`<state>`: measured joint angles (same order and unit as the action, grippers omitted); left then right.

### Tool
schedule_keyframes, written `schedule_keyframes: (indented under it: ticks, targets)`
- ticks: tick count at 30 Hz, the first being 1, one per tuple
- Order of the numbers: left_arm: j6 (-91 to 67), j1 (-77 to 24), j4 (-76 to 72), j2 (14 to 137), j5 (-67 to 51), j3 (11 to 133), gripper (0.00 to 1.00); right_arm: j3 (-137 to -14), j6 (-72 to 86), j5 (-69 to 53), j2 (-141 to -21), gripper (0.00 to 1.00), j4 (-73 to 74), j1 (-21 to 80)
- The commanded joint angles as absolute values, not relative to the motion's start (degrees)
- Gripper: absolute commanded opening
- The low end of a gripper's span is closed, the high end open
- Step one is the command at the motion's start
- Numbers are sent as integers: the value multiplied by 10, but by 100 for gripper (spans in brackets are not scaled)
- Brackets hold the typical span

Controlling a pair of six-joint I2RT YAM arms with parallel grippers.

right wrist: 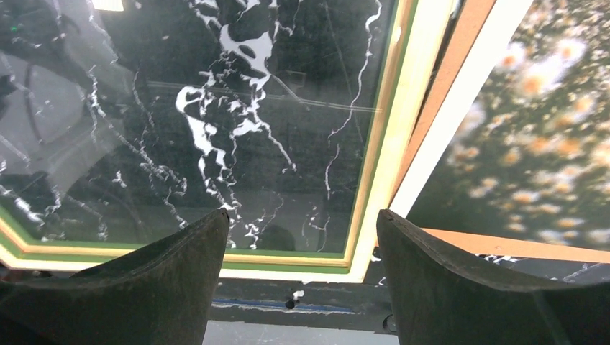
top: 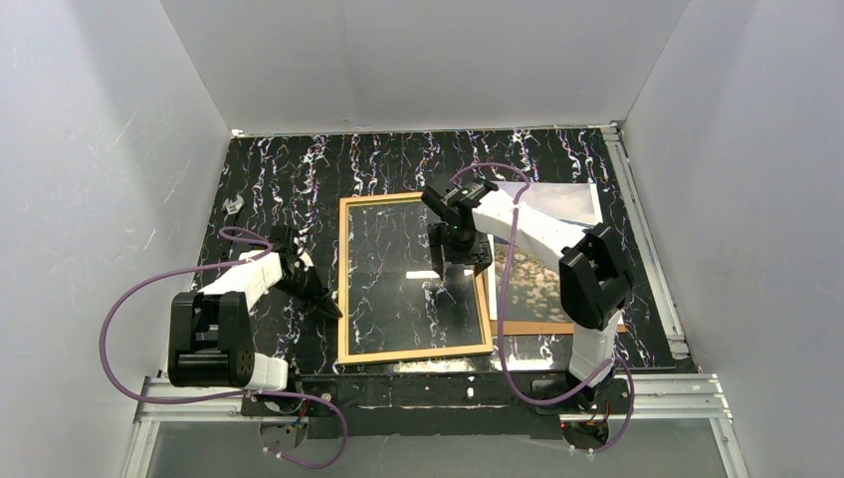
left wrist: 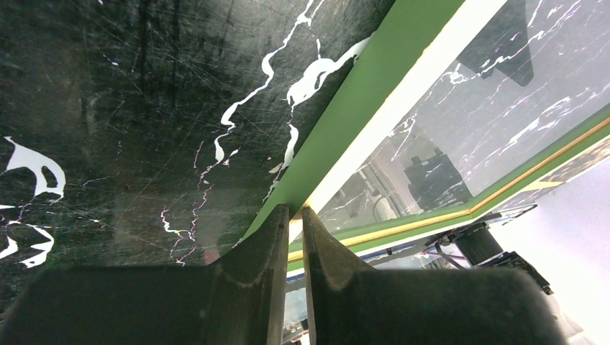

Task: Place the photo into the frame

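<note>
The frame (top: 418, 352) lies on the black marbled table with its tan back edge up; the table shows through its glass. My left gripper (top: 328, 307) sits at the frame's left rail near the front corner. In the left wrist view its fingers (left wrist: 277, 237) are pinched on the thin rim of the green frame (left wrist: 374, 79). My right gripper (top: 460, 261) hangs open over the frame's right rail (right wrist: 392, 144), holding nothing. The photo (top: 527, 289), a speckled field (right wrist: 547, 108), lies face up just right of the frame, partly under the right arm.
A brown backing board (top: 557, 327) lies under the photo, its orange edge (right wrist: 503, 246) showing along the front. White walls close in the table on three sides. A metal rail (top: 657, 393) runs along the near edge.
</note>
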<state>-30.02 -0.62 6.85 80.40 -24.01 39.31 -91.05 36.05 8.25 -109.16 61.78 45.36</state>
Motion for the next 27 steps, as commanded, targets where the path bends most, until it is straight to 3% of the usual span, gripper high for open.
schedule_keyframes:
  ticks: [1,4,10,15,19,27]
  targets:
    - [-295,-14,144,806,-240,386,11,-853,371,10,-1019,83,553,436]
    - [-292,-14,157,767,-230,391,19,-792,377,-39,-970,83,506,417]
    - [-289,-14,199,650,-215,442,64,-676,384,-89,-896,83,446,375]
    - [-301,-14,226,579,-245,492,86,-600,389,-96,-851,82,431,358]
    - [-317,-14,227,521,-282,510,97,-535,404,-106,-807,81,413,355]
    - [-332,-12,282,438,-331,588,98,-406,432,-116,-732,79,392,356]
